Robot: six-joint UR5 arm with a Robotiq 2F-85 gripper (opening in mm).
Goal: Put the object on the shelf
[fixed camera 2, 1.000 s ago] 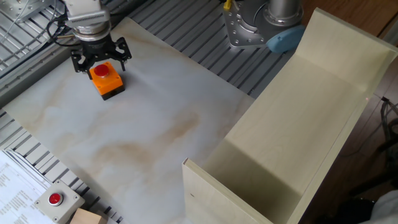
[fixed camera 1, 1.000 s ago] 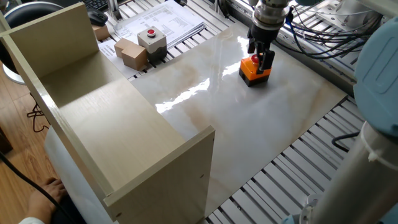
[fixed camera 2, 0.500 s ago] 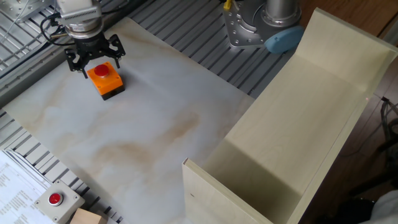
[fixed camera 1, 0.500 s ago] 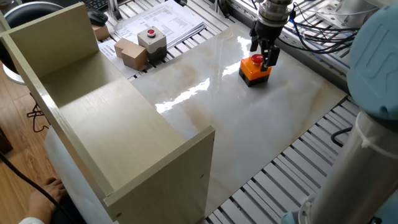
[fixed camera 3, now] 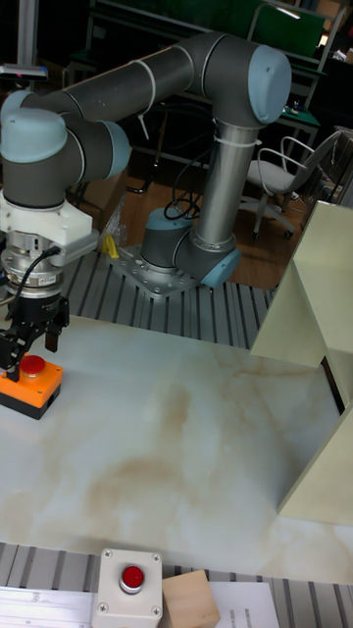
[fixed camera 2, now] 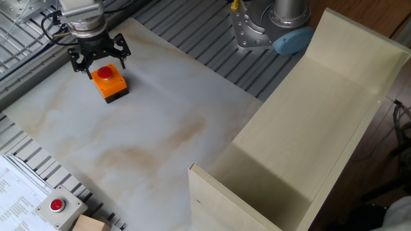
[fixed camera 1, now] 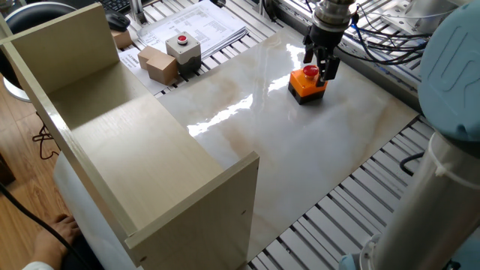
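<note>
The small square orange-topped, black-based push-button box (fixed camera 1: 307, 84), resting on the marbled surface (fixed camera 1: 300, 142), looks light and rigid, best pinched across its flat sides by the spread-open gripper (fixed camera 2: 97, 59) above.

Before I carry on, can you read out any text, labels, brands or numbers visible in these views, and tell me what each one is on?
No text can be read in any view.
White printed sheets of paper beside the grey box with a red button: rows of print, too small and blurred to read.
Small orange-topped push-button box with black base and red mushroom button: no label visible.
Large light beige wooden shelf unit: no markings.
</note>
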